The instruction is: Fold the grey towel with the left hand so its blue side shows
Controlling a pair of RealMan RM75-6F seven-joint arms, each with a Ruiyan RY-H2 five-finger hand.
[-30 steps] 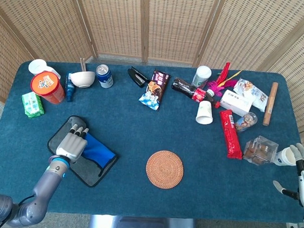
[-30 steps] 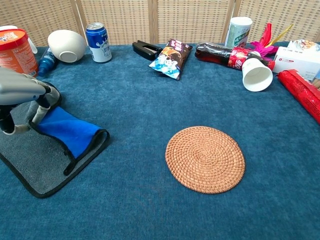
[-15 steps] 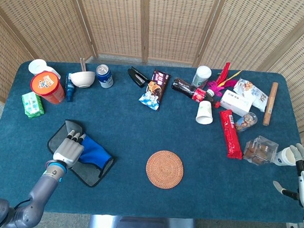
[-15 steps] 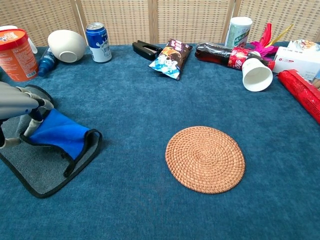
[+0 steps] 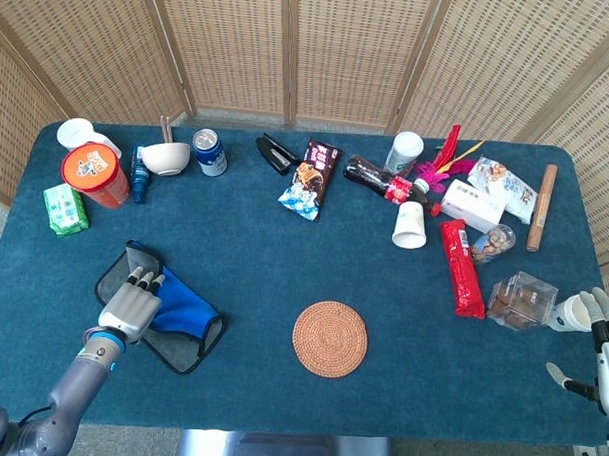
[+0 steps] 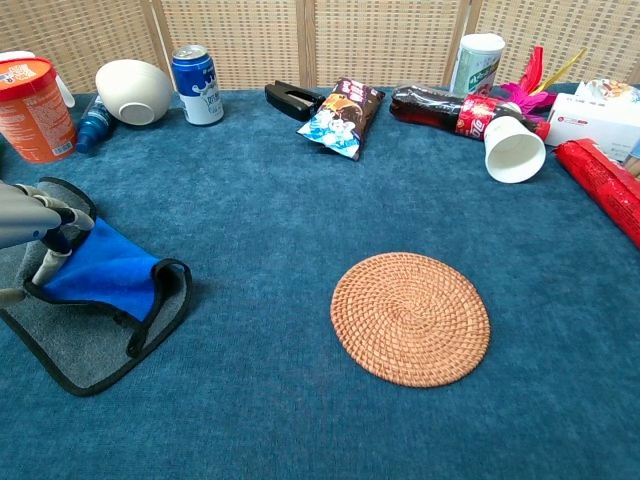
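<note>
Grey towel [image 5: 176, 346] half folded, blue side up, edge pinched by left hand [image 5: 132, 304], right hand [image 5: 603, 343] empty, fingers apart

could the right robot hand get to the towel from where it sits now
Probably not. The right robot hand sits at the far right edge of the table, while the towel lies near the left edge, already under the left robot hand. The round mat lies between them.
</note>
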